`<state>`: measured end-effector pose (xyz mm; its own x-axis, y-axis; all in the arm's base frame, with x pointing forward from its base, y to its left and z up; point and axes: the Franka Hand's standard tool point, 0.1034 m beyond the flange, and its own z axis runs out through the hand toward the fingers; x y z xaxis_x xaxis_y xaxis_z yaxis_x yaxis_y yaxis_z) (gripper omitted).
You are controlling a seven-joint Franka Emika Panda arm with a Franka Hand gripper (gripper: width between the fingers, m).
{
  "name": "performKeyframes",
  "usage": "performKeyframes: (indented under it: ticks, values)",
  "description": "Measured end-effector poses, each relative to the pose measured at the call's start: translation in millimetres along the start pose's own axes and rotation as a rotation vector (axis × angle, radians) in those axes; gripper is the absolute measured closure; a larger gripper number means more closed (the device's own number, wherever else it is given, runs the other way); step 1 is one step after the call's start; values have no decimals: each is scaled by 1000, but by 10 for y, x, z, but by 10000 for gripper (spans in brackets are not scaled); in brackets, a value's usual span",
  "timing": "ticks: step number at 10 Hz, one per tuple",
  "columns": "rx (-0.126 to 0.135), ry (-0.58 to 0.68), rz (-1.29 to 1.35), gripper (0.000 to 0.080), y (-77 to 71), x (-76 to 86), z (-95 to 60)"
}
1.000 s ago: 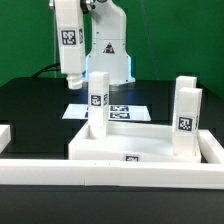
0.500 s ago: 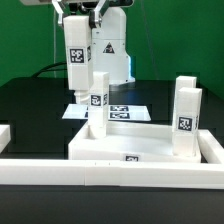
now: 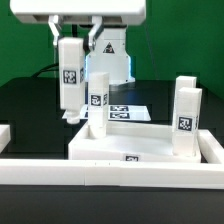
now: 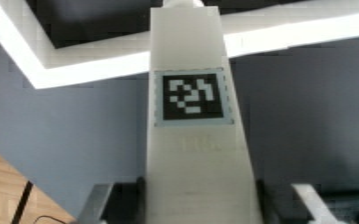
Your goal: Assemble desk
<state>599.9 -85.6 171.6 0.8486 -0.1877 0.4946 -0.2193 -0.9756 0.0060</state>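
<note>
Gripper is clenching a white leg by its upper end, hanging it upright by the desk top's near left corner — beside a leg already standing. Any tilt risks it jamming — or knocking its neighbour.

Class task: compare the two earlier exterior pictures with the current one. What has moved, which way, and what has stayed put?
The claw has carried its held leg lower in the picture, still upright and gripped. The desk top, its three standing legs and the marker board have not moved.
</note>
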Motion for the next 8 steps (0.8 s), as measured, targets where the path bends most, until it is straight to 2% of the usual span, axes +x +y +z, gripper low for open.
performKeyframes:
  ticks: [1,3,5,8]
  values:
    - [-6,-8,-5,511,-16,-31,78]
    - [0,-5,-4,511,-83,-11,71]
    - [3,-14,-9,511,-114,-78,86]
    - [-12,-29,-17,511,-52,-232,161]
